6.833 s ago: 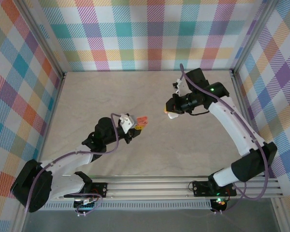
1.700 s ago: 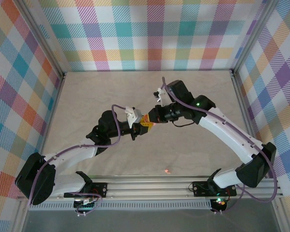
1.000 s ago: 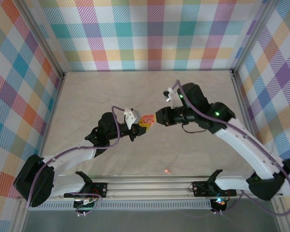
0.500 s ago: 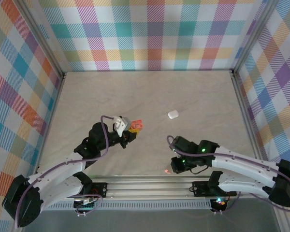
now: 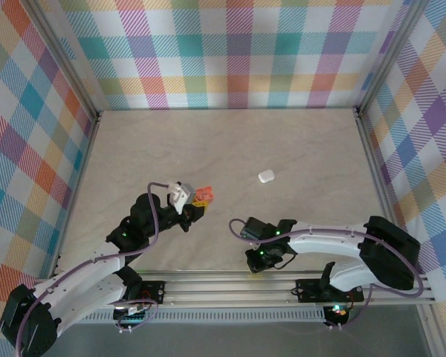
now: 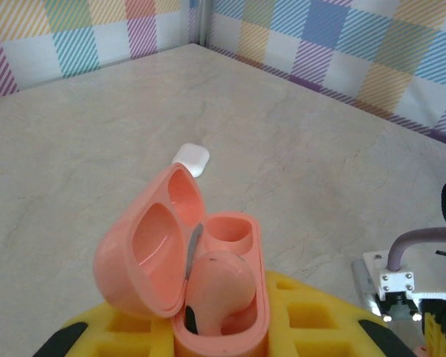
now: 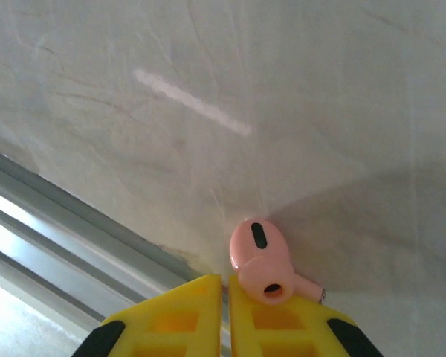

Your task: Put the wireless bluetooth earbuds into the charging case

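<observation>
Beige marbled table (image 5: pixel 208 141), small white case (image 5: pixel 265 176) lying mid-table, pink earbud (image 7: pixel 262 260) by the near rail (image 7: pixel 74 245)

so the left arm (image 5: pixel 89 264) stretches up and to the right off its base, and the left gripper (image 5: pixel 198 199) sits over the middle of the worktop (image 5: pixel 208 141) with its yellow pads (image 6: pixel 305 312) clamped on the base of an open salmon-pink plastic charging case (image 6: pixel 223 297). The right arm (image 5: pixel 334 239) is folded low, lying leftward along the near edge. The right gripper (image 7: pixel 224 294) points down close to the worktop, pads pretty much together.
</observation>
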Tool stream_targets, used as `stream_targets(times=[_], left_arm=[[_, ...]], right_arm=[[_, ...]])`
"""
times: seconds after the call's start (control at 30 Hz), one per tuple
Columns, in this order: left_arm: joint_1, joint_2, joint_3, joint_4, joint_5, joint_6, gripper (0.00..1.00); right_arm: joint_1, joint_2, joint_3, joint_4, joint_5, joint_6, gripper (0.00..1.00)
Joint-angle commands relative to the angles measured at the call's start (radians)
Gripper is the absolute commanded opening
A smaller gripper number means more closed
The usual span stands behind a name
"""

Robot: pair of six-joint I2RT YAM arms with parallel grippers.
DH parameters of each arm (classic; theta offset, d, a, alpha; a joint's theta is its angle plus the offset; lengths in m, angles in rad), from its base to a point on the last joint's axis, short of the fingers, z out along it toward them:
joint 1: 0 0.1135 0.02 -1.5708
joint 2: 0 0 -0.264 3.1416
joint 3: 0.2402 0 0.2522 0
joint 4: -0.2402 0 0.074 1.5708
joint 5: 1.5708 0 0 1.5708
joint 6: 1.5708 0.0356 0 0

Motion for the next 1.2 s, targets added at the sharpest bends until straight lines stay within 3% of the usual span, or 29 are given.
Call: stream_targets(times=[0.0, 0.27, 0.33, 0.47, 0.53, 0.63, 0.7, 0.83, 0.97, 1.17], left_arm=[[0.006, -0.017, -0.011, -0.012, -0.015, -0.009, 0.0], [0.006, -0.018, -0.016, -0.011, -0.018, -0.007, 0.0], [0.006, -0.017, -0.019, -0.009, -0.02, -0.009, 0.0], [0.006, -0.024, -0.014, -0.021, -0.021, -0.012, 0.0], [0.006, -0.033, -0.014, -0.031, -0.026, -0.009, 0.0], [0.006, -0.045, -0.016, -0.04, -0.034, -0.004, 0.0], [0.006, -0.045, -0.016, -0.041, -0.036, -0.003, 0.0], [0.006, -0.036, -0.016, -0.029, -0.026, -0.006, 0.0], [0.006, -0.016, -0.008, -0.018, -0.011, -0.009, 0.0], [0.006, -0.024, 0.009, -0.049, 0.002, -0.003, 0.0]], right_arm=[[-0.042, 0.022, 0.054, -0.005, -0.007, -0.072, 0.1], [-0.339, 0.023, 0.173, -0.13, -0.05, -0.338, 0.1], [-0.425, 0.034, 0.189, -0.093, -0.15, -0.34, 0.09], [-0.429, 0.02, 0.243, -0.112, -0.148, -0.359, 0.09], [-0.398, -0.03, 0.226, -0.116, -0.134, -0.357, 0.13], [-0.273, -0.148, 0.158, -0.101, -0.053, -0.32, 0.27], [-0.151, -0.226, 0.108, -0.098, 0.057, -0.28, 0.35], [0.041, -0.315, 0.028, -0.081, 0.286, -0.239, 0.39], [0.092, -0.268, 0.033, -0.072, 0.384, -0.231, 0.38], [0.118, -0.045, 0.169, -0.171, 0.379, -0.297, 0.36]])
